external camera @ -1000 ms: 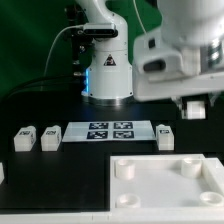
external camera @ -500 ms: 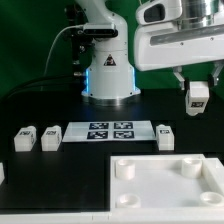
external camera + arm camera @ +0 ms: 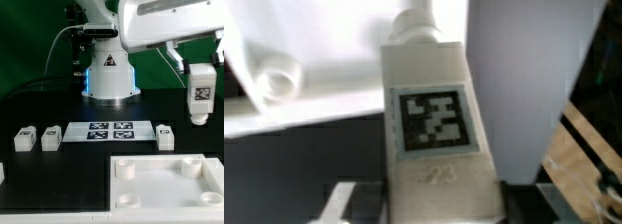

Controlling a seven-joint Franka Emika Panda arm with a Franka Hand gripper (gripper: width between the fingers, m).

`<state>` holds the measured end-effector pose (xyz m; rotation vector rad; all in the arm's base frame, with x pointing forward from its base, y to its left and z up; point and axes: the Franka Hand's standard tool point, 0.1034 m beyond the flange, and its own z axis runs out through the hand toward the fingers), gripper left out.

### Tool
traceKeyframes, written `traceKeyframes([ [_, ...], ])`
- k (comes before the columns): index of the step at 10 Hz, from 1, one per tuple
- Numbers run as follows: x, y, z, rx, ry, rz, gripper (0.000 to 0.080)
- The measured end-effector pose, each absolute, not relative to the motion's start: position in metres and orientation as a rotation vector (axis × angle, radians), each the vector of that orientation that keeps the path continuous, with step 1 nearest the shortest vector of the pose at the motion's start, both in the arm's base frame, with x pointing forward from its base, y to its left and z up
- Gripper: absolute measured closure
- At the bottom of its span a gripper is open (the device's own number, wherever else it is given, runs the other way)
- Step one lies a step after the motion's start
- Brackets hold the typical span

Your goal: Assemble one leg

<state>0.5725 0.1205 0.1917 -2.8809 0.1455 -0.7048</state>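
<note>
My gripper [image 3: 198,68] is shut on one leg [image 3: 200,94], a white oblong block with a black-and-white tag, and holds it upright in the air at the exterior view's right, well above the table. In the wrist view the leg [image 3: 434,110] fills the middle, tag facing the camera, with my fingers [image 3: 359,200] pressed on both sides of its near end. Three more legs lie on the black table: two at the left [image 3: 24,137] [image 3: 50,135] and one right of the marker board [image 3: 165,134].
The marker board [image 3: 110,131] lies in the middle of the table. The large white square piece with corner sockets [image 3: 165,182] lies at the front right and also shows in the wrist view [image 3: 287,85]. The arm's base [image 3: 106,75] stands behind.
The arm has swung up. The held leg has turned, so its long tagged face now shows and it hangs full length.
</note>
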Motion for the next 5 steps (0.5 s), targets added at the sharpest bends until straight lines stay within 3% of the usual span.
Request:
traceKeyframes([
  [5, 0.5725, 0.1206, 0.1883, -2.878, 0.137, -0.718, 0.0504],
])
